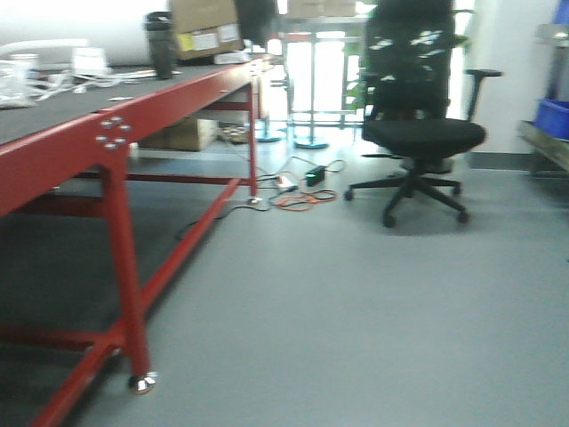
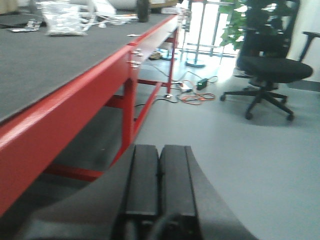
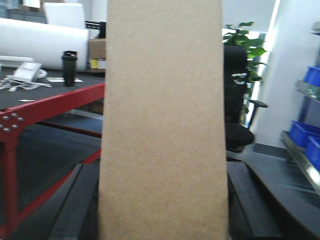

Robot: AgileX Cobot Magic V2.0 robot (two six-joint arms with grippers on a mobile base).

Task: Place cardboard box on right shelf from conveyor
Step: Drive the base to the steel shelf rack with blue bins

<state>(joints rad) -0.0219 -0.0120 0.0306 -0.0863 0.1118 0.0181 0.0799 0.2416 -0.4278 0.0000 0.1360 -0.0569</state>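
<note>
Progress: about halfway, by my reading. The cardboard box (image 3: 162,100) is off the belt and up in the air, gripped, not resting on anything.
Left to do: bring it to the right shelf, set it down, let go. Neither the conveyor nor that shelf can be picked out with certainty in these views.
Cardboard box: plain tan, matte, faintly fibrous. It is a flat slab standing on end, filling the middle of the right wrist view, with no print or tape on the face shown.
Right pincer (image 3: 162,172): clamped on the box, with 1 dark finger showing on each side of it, low in the frame.
Left pincer (image 2: 160,150): empty, its 2 black rubbery pads pressed together with only a seam between them. It hangs beside the red-framed worktop (image 1: 53,111).
Worktop: glossy red painted steel legs and rail with a dull dark grey mat on top. At its far end stand a labelled brown box (image 1: 206,27) and a black tumbler (image 1: 161,44).
Surroundings: smooth grey floor (image 1: 356,311), black mesh office chair (image 1: 422,133), and a tangle of orange cables (image 1: 298,197).
Far right: a metal-lipped shelf (image 3: 300,160) carrying blue bins (image 3: 305,132) — blurred, and whether it is the target I cannot tell.
</note>
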